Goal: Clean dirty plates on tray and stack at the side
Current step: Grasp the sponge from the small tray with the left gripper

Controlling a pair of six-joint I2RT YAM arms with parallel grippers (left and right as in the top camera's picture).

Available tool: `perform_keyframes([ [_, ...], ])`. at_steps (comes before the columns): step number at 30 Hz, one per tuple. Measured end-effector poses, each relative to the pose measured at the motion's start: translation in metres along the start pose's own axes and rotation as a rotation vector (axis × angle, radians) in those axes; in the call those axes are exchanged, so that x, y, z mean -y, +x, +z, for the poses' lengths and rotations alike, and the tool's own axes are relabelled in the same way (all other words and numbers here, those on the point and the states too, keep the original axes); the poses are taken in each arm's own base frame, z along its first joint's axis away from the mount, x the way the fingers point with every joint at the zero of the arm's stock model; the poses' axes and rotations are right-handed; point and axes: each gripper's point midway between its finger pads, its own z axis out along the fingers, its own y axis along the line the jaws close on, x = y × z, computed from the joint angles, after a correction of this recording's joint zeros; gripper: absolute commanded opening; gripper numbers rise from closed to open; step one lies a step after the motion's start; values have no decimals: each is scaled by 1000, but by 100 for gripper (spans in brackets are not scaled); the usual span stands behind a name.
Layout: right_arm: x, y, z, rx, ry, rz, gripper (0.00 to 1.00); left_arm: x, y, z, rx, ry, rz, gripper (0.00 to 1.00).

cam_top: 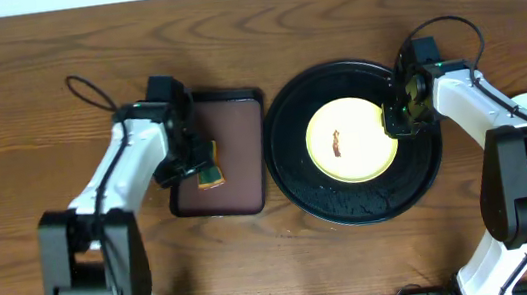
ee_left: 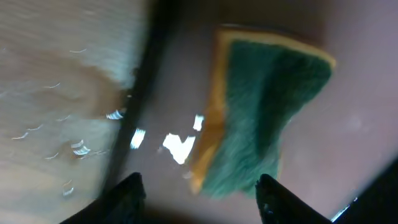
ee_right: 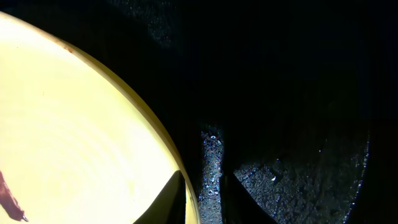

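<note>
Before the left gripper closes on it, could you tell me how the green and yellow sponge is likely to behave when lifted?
The sponge looks like soft foam under a fuzzy scouring layer, so it will probably squash in the left gripper rather than resist. It is likely light for its size. Lying flat on the brown tray, it should not roll.

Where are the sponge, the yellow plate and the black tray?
sponge [ee_left: 261, 118], left wrist view, green scrubbing face.
yellow plate [cam_top: 358, 146], overhead view, centre.
black tray [cam_top: 286, 165], overhead view, bare left side.
</note>
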Motion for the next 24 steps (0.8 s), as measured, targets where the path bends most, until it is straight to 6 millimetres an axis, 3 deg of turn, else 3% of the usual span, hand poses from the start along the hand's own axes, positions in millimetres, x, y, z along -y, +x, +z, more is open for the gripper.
perform_keyframes([
  [5,0,0,0,0,0,-1,18,16,-5,12,37,-23,63,53],
  [7,0,0,0,0,0,-1,18,19,-13,15,78,-43,79,47],
  [11,0,0,0,0,0,0,18,16,-18,28,87,-80,85,25],
  [12,0,0,0,-1,0,0,18,16,-18,33,79,-85,84,10],
  [13,0,0,0,-1,0,0,18,16,-17,39,65,-88,83,8],
  [20,0,0,0,-2,0,0,18,20,-15,40,25,-75,81,7],
  [24,0,2,0,-7,1,1,18,14,1,33,-53,-99,79,7],
])
